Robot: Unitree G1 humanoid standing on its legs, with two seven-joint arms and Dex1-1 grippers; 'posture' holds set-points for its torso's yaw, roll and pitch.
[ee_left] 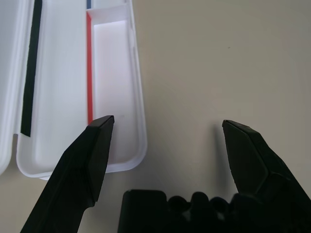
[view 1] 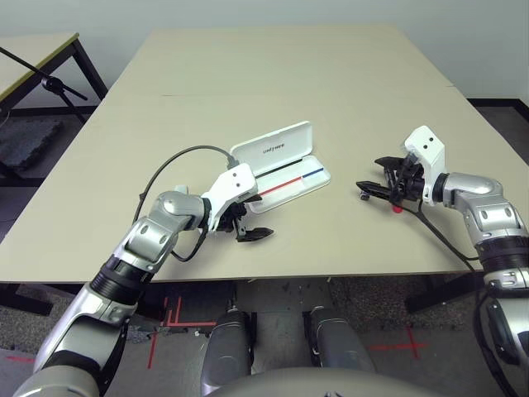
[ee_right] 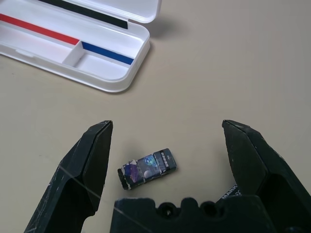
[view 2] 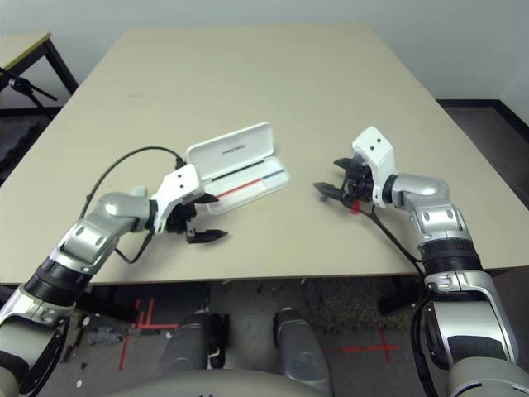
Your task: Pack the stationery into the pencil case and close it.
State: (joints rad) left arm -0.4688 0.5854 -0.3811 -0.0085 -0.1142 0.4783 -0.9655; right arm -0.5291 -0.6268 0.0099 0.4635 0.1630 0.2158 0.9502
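The white pencil case [view 1: 281, 165] lies open in the middle of the table, lid up, with red and blue stripes in its tray [ee_right: 104, 73]. My left gripper [view 1: 250, 222] is open at the case's near end, one finger [ee_left: 92, 155] over the tray's corner [ee_left: 121, 145]. To the right of the case my right gripper [ee_right: 168, 126] is open above a tiny dark piece [ee_right: 146, 168] with a colourful print, which lies on the table between its fingers. A bit of the red marker [view 1: 397, 209] shows under the right wrist; the rest is hidden.
The table's front edge [view 1: 331, 269] runs close below both grippers. A black cable [view 1: 178, 161] loops from my left wrist over the table. A second table [view 1: 33, 58] and a black stand [view 1: 50, 81] are at the far left.
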